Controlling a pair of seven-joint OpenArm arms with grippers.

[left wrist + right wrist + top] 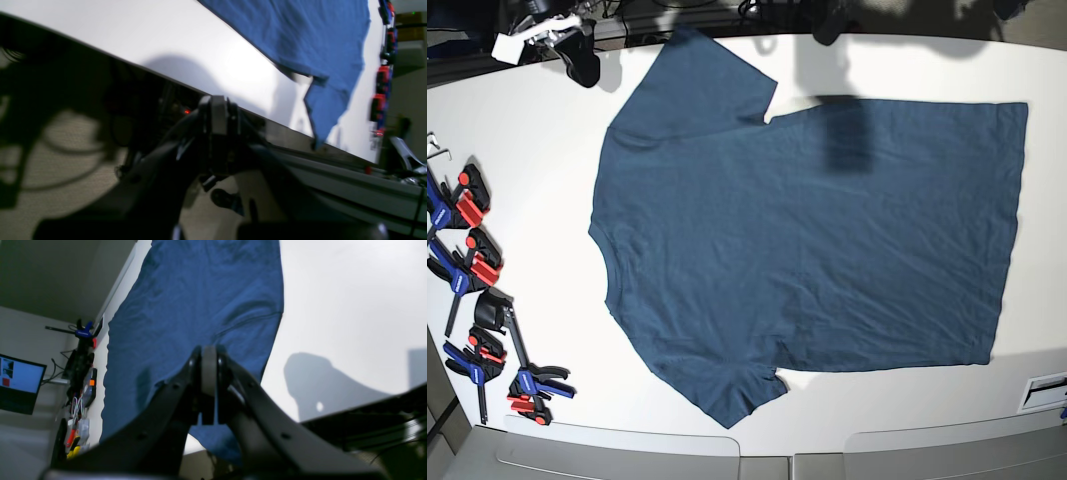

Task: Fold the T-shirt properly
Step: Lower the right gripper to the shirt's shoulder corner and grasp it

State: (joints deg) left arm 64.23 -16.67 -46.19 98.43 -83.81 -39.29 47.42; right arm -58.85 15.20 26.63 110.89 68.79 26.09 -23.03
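Observation:
The T-shirt (807,240) lies spread flat on the white table (537,180), collar to the left and hem to the right, both sleeves out. In the left wrist view my left gripper (218,110) is shut with nothing in it. It sits just off the table's edge, and the T-shirt (300,36) lies up to its right with a sleeve tip drooping over that edge. In the right wrist view my right gripper (209,373) is shut with its pads together, well above the table. The shirt lies loose behind it.
Several red-and-blue clamps (472,260) lie along the table's left side; they also show in the left wrist view as clamps (383,83). A lit monitor (20,383) and cables stand off the table. A white label (1047,390) sits at the lower right corner.

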